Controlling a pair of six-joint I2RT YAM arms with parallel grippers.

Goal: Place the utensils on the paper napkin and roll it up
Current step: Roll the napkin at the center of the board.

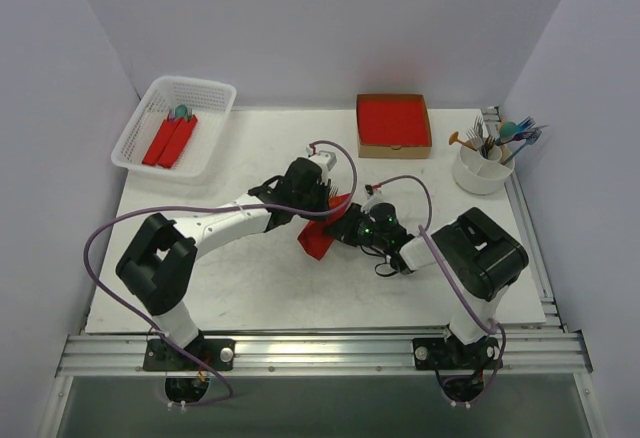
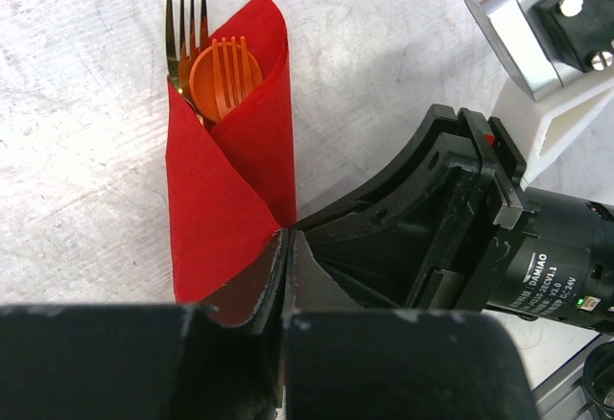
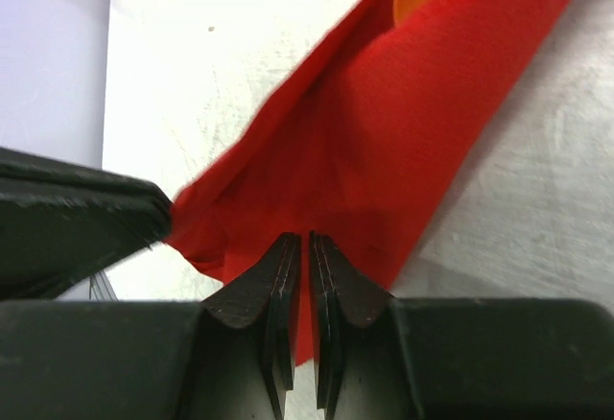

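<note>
**The left gripper pinches the partly rolled red napkin at mid-table**

The paper napkin (image 1: 318, 238) lies at the centre of the overhead view, wrapped into a loose cone around the utensils. A metal fork (image 2: 182, 27) and an orange utensil (image 2: 225, 75) poke out at the upper left of the left wrist view. The left gripper (image 2: 286, 247) has its jaws together on the napkin's lower corner. The right gripper (image 3: 309, 247) is almost closed at the same sheet, with nothing gripped (a red sliver shows between its jaws). The paper looks thin, limp and easy to tear, so it likely wants gentle pulls at doubled edges, with the stiff, slippery utensils cradled inside.
</note>
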